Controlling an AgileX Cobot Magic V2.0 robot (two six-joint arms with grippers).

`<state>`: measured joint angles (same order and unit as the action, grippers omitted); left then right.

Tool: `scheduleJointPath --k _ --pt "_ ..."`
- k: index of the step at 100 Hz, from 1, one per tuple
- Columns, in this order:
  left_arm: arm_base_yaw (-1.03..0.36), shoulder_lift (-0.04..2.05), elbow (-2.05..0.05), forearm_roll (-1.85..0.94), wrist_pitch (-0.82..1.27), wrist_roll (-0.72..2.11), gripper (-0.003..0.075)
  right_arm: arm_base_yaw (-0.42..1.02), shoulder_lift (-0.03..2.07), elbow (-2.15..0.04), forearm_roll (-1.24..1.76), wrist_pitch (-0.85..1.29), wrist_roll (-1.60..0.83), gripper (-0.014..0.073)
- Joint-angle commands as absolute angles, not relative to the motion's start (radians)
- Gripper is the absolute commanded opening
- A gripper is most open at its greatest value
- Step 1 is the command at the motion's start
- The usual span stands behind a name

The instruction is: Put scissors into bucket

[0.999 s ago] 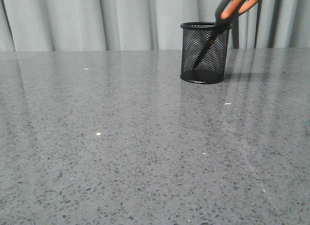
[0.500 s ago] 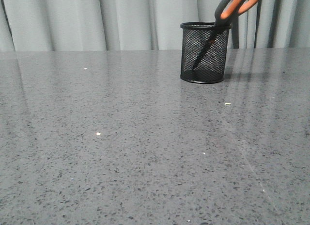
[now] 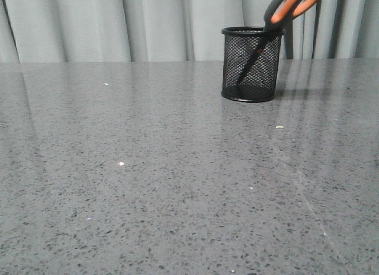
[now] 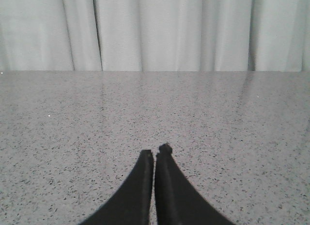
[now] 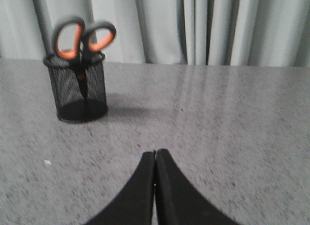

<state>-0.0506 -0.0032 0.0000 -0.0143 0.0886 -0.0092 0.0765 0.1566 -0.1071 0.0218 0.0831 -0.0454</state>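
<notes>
While the left gripper point(image 4: 154, 154) rests with fingers together over bare table point(image 3: 148, 168) | bucket point(image 3: 251, 64) stands upright, right of centre | scissors point(image 3: 278, 17) lean blades-down inside, handles over the rim since they outreach it | right gripper point(image 5: 155, 153) closed, empty, well clear | task judged complete.

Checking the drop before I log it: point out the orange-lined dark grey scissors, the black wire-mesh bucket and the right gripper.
orange-lined dark grey scissors point(image 3: 286, 8), front view, on the handle loop above the rim.
black wire-mesh bucket point(image 3: 267, 64), front view, on the mesh wall.
right gripper point(image 5: 155, 152), right wrist view, between the closed fingertips.
</notes>
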Motion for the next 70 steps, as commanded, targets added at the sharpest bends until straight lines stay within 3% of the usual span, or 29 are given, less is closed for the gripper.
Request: scheduleJointPath --k 1,13,70 --pt "-0.049 -0.03 0.04 -0.015 0.016 -0.017 -0.002 0.064 0.08 -0.076 -0.023 0.022 -0.032 -0.0046" --pt "-0.049 -0.03 0.04 -0.015 0.016 -0.017 -0.002 0.064 -0.039 0.006 -0.025 0.042 -0.032 -0.0046" --pt "-0.049 -0.028 0.04 -0.015 0.016 -0.017 -0.002 0.055 -0.032 0.02 -0.05 0.143 -0.032 -0.0046"
